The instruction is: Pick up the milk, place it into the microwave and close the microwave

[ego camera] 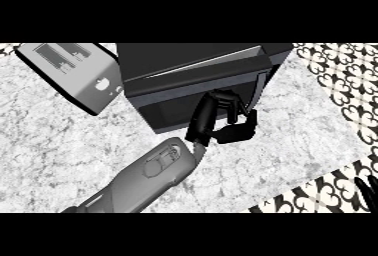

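Observation:
The dark microwave (192, 57) stands at the back middle of the counter. Its door (166, 107) faces me, and a thin light gap runs along the door's top edge. My left hand (214, 117) comes in from the lower left on a grey forearm and lies against the right part of the door, fingers bent, thumb out to the right. Only the fingertips of my right hand (365, 192) show at the right edge, pointing up and at rest. No milk is visible; the microwave's inside is hidden.
A silver toaster (70, 70) sits at the back left, close beside the microwave. The marble counter (59, 150) spreads to the left and front. Patterned black-and-white tiles (347, 75) lie beyond the counter's right edge.

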Available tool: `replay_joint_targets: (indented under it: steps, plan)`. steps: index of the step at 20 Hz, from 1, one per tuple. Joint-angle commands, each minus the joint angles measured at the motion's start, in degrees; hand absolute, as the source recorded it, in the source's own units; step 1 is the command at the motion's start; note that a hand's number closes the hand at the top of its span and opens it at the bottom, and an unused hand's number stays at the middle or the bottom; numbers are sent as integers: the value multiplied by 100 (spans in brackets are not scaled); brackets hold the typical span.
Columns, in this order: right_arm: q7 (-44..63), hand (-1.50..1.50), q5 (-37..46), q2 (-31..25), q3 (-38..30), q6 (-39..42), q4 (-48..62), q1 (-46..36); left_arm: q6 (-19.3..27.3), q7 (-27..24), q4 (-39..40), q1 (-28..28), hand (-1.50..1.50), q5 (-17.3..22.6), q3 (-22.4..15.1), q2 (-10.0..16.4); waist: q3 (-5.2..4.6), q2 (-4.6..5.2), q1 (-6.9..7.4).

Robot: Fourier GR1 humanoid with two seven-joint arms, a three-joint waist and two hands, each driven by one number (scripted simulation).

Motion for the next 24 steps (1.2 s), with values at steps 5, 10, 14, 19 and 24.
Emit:
replay_joint_targets:
  steps: [5, 10, 14, 19, 24]
  plan:
    - [31, -150, -295, -214, -25, 321, -274, -70, -98, -351, 696, -627, 150, 439, 327, -6, 20, 89, -186]
    - [154, -150, -442, -334, -36, 380, -458, -48, -75, -523, 847, -708, 150, 634, 301, -6, 20, 88, -288]
    - [235, -150, -618, -417, -77, 433, -573, 9, -19, -722, 893, -719, 150, 797, 340, -6, 18, 84, -341]
    - [228, -150, -728, -471, -257, 385, -698, -74, -1, -897, 1008, -751, 150, 938, 320, -6, 26, 95, -394]
    - [334, -150, -994, -509, -182, 505, -787, 54, 2, -1025, 1102, -821, 150, 1061, 329, -6, 37, 105, -416]
